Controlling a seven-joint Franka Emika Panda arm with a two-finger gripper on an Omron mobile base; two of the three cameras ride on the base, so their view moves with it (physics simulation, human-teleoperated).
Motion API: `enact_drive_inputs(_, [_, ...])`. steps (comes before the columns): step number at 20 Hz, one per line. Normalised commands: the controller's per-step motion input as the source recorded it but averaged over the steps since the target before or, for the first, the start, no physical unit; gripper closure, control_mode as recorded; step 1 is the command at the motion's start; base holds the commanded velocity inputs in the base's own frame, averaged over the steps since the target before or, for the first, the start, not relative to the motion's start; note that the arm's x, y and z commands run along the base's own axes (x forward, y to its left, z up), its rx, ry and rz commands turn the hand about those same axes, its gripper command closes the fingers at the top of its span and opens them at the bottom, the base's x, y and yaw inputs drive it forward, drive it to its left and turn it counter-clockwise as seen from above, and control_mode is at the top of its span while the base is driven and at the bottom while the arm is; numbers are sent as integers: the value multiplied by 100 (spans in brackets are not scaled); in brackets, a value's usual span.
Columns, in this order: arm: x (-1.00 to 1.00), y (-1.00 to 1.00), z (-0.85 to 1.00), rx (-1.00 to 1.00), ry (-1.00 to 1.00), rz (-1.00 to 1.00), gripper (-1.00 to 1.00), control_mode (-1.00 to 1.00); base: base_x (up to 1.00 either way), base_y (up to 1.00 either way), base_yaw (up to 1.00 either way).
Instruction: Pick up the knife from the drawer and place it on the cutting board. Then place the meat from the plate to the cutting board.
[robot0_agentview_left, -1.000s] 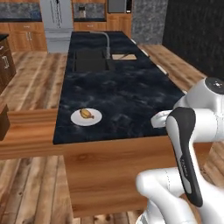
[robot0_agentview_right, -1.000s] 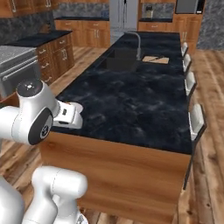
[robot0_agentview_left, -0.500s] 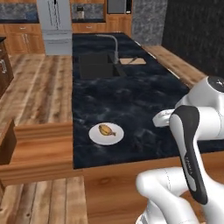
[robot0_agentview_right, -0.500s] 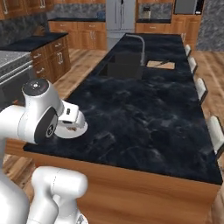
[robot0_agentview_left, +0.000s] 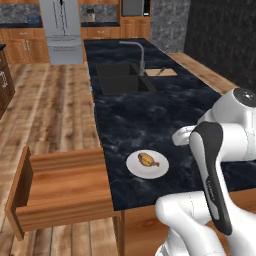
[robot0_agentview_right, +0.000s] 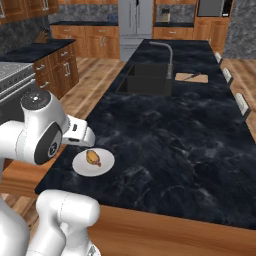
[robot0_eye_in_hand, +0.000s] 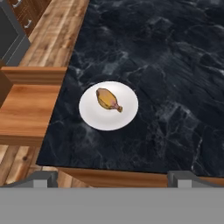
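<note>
**Knife on board, meat on plate, drawer pulled out**

Lay on the cutting board (robot0_agentview_left: 161, 72) at the far end of the black stone counter (robot0_agentview_left: 150, 117), beside the sink (robot0_agentview_left: 122, 84): the knife (robot0_agentview_right: 194, 76), seen as no more than a thin dark sliver, blade and handle too small to tell apart. Sat on the white plate (robot0_agentview_left: 134, 165) near the counter's front edge: the meat (robot0_agentview_left: 147, 159), a brown-golden drumstick, well apart from the board. Stood open just beside the plate, beyond the counter's edge: the drawer (robot0_agentview_left: 62, 186), its inside showing bare reddish wood.

Hung above the near counter edge with the plate ahead in the hand view: the gripper (robot0_eye_in_hand: 112, 178), jaws spread wide and holding nothing; only the two grey fingertips (robot0_eye_in_hand: 40, 179) showing.

Against the earlier pictures: whole scene shifted in both base views, so a move of the camera with the base, not of the things. Plate and drawer larger and nearer than before; drawer now in full view in the left base view, where earlier partly cut off.

Hidden by the arm in the left base view: the counter's near right part.
</note>
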Motion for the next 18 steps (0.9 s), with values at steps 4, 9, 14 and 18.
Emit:
enact_drive_inputs(4, [0, 0, 0, 0, 0, 0, -100, 100, 100, 0, 0])
enact_drive_inputs(9, [0, 0, 0, 0, 0, 0, -100, 100, 76, 15, -21])
enact_drive_inputs(14, [0, 0, 0, 0, 0, 0, -100, 100, 48, 18, -28])
enact_drive_inputs(18, [0, 0, 0, 0, 0, 0, -100, 100, 34, 23, -22])
